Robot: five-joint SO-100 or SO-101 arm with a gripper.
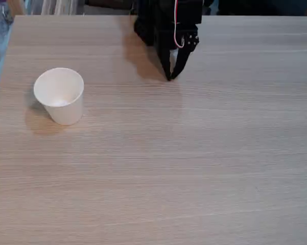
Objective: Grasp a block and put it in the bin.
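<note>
**Cup at left, gripper down on the table at the far side**

In the fixed view, a strip of blue cloth runs down the left edge, beyond the side of the wooden table (pixel 194 168). To the right of that, on the left part of the tabletop, the bin (pixel 60 95) stands upright: a plain white paper cup, its round rim wider than its base, mouth open toward the camera. A pale patch lies at the bottom inside the cup; whether that is the block or only the lit floor of the cup cannot be told.

Right of the cup and farther back, well apart from it, the black arm (pixel 168 23) comes down from the top edge. Its gripper (pixel 169 77) points down, the fingertips drawn together to a narrow point that meets or nearly meets the tabletop. Nothing is seen between the fingers, and they look closed. A thin pink-and-white cable (pixel 176 30) loops down the front of the arm above the gripper. The arm's shadow falls on the wood between the cup and the gripper, close to the gripper.
</note>
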